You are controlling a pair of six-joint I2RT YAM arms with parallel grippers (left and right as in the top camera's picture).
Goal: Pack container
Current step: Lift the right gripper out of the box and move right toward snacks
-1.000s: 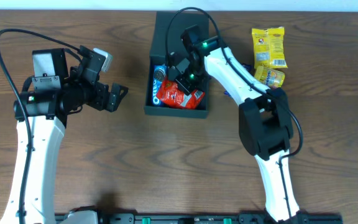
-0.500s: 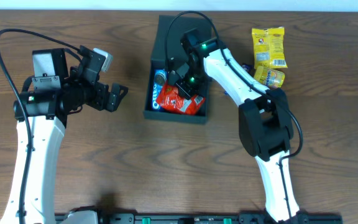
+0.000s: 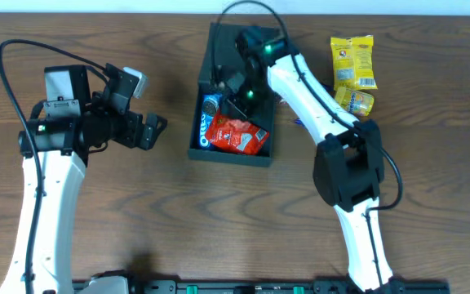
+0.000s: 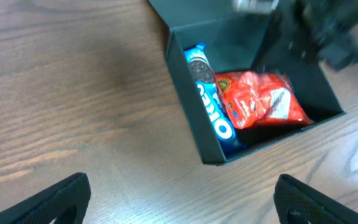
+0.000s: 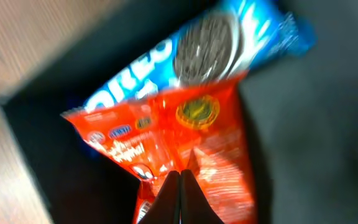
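Right arm (image 3: 300, 82) still over container; container (image 3: 231, 153) lies lengthwise, lid flap (image 3: 217, 45) far.

A brown bench (image 3: 178, 212) with wood grain running left to right fills nearly the whole overhead view. A pale strip (image 3: 96, 6) lines the top edge and a black rail (image 3: 259, 287) the bottom. Light is even.

Left jaws wide — right jaws closed
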